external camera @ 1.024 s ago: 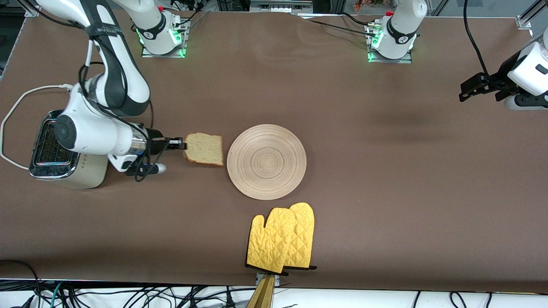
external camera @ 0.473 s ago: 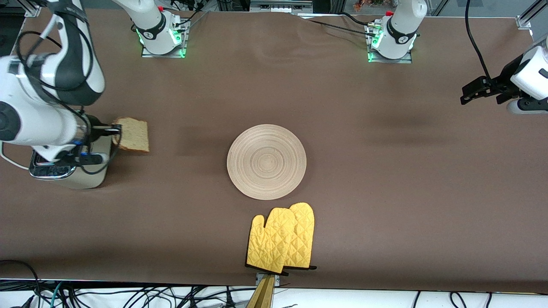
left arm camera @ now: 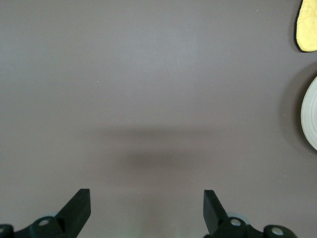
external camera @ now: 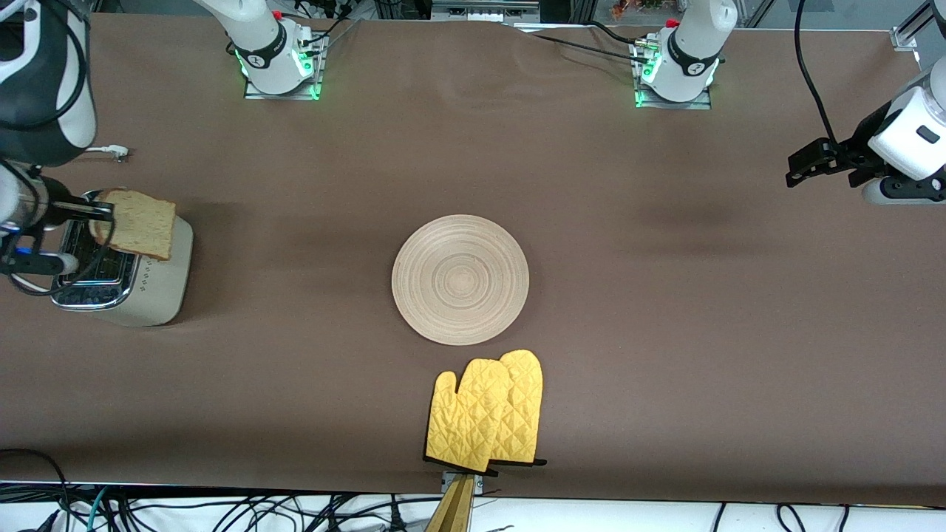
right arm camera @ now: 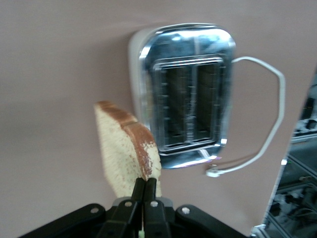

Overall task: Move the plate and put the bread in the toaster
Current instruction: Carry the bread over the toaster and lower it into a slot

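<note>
My right gripper [external camera: 103, 214] is shut on the edge of the bread [external camera: 137, 233], a speckled light brown slice with a darker crust, and holds it up over the toaster [external camera: 151, 292] at the right arm's end of the table. In the right wrist view the bread [right arm camera: 124, 153] hangs on edge from the gripper [right arm camera: 145, 184], beside the chrome top and the two slots of the toaster [right arm camera: 185, 89]. The pale wooden plate [external camera: 460, 278] lies bare at the table's middle. My left gripper [external camera: 802, 166] is open and empty, up over the left arm's end of the table, and waits.
A pair of yellow oven mitts [external camera: 488, 411] lies nearer to the front camera than the plate. The toaster's white cord [right arm camera: 270, 124] loops beside the toaster. In the left wrist view the plate's rim [left arm camera: 309, 121] and a mitt tip [left arm camera: 307, 27] show.
My right gripper has carried the bread from beside the plate across to above the toaster. The left gripper has shifted only slightly. The plate and mitts have not moved.
</note>
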